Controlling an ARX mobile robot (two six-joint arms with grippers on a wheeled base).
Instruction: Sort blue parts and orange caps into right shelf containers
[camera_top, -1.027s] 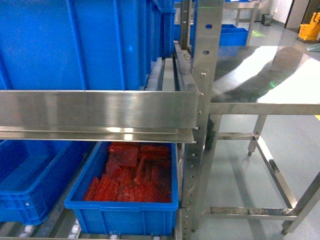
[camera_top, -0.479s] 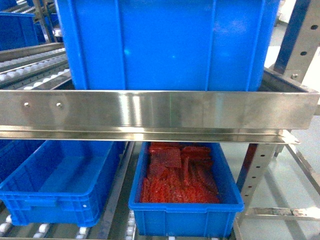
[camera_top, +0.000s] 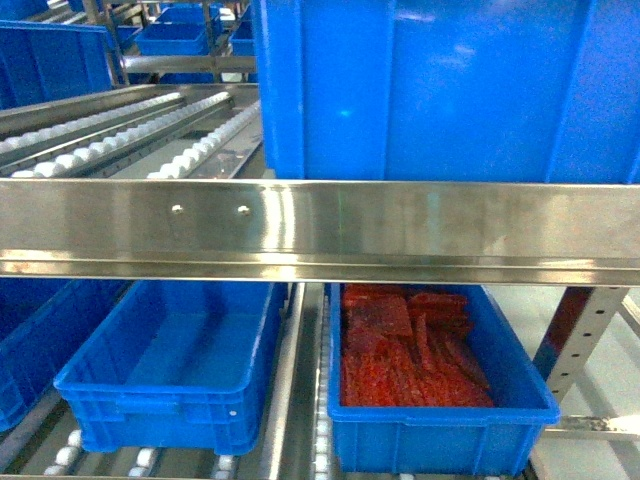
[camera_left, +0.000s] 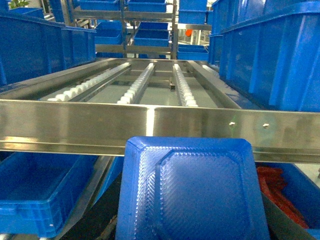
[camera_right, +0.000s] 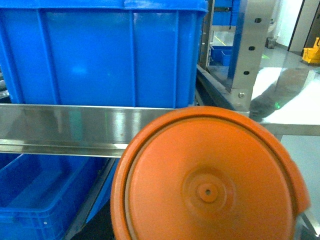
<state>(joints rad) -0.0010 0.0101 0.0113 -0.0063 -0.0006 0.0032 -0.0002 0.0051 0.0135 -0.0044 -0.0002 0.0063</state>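
A flat blue part (camera_left: 195, 195) with a ribbed, raised panel fills the bottom of the left wrist view; my left gripper holds it, its fingers hidden behind the part. A round orange cap (camera_right: 207, 185) fills the lower right wrist view, held by my right gripper, whose fingers are also hidden. Neither gripper shows in the head view. On the upper shelf stands a large blue crate (camera_top: 450, 90). Below it sit an empty blue crate (camera_top: 170, 400) and a blue crate (camera_top: 440, 440) holding red-orange pieces (camera_top: 410, 350).
A steel shelf rail (camera_top: 320, 225) runs across in front of me, with white roller lanes (camera_top: 150, 130) behind it on the upper left. A steel upright (camera_right: 245, 50) and a steel table (camera_right: 290, 110) stand to the right. More blue crates (camera_left: 150, 30) fill racks behind.
The head view has swung left along the shelf: the crates have slid to the right, the steel table has left the view, and roller lanes have come in at the left.
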